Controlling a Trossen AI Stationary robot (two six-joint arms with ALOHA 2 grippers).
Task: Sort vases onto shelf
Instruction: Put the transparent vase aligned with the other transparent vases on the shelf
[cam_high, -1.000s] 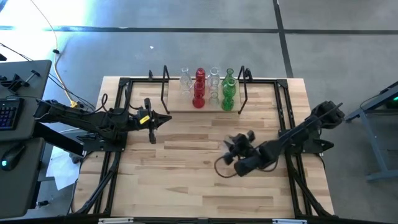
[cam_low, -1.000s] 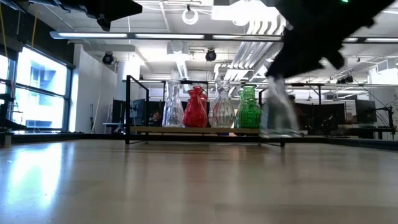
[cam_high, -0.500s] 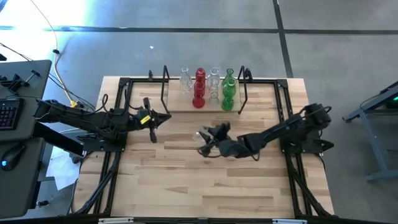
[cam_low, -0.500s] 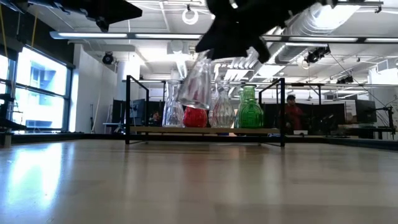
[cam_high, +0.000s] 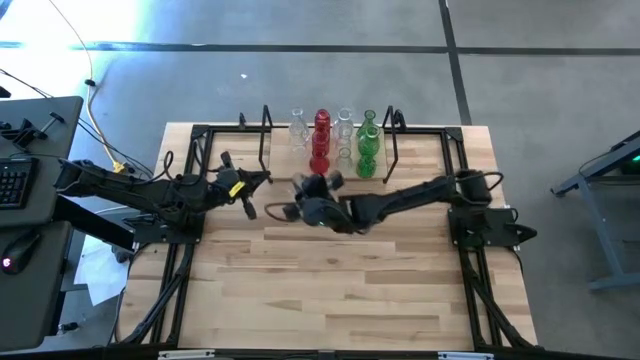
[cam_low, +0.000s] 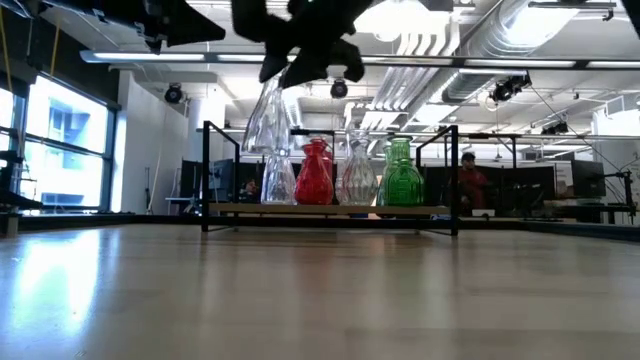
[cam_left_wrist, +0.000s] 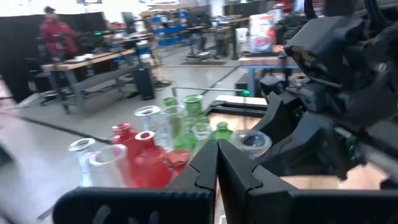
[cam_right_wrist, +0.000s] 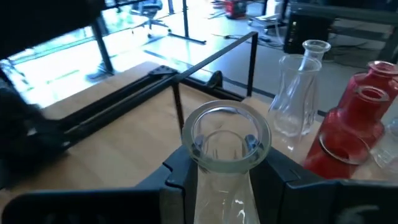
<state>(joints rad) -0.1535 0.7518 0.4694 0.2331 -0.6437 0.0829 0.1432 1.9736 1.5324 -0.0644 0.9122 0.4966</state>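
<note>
The shelf (cam_high: 281, 162) is a light board with black wire ends at the table's far edge, seen also as shelf (cam_low: 330, 209) in the low view. Several vases (cam_high: 344, 142) in clear, red and green glass stand on it on their bases, close together. My right gripper (cam_high: 305, 200) hovers just in front of the shelf's left part, shut on a clear vase (cam_low: 268, 125) held above shelf height. My left gripper (cam_high: 262, 182) is shut and holds nothing. It hangs in the air left of the shelf, close to the right gripper. My right gripper pinches the clear vase's neck (cam_right_wrist: 214, 165) just under the rim (cam_right_wrist: 227, 127), one of the fingers (cam_right_wrist: 177, 174) on each side. The fingers come from the table's right, slanting down. The vase is lifted clear and hangs below them, slightly tilted.
Black metal arm frames (cam_high: 185, 200) run along the table's left and right sides. Upright wire ends (cam_low: 207, 175) bound the shelf. Bare wood (cam_high: 330, 290) lies toward the near edge. A person in red (cam_left_wrist: 57, 31) is in the room behind.
My right gripper has carried the clear vase from the table's right side leftward and toward the shelf, raising it from near the tabletop to above the shelf's vases. The vase has stayed in the shut fingers. My left gripper has turned slightly toward the far edge.
</note>
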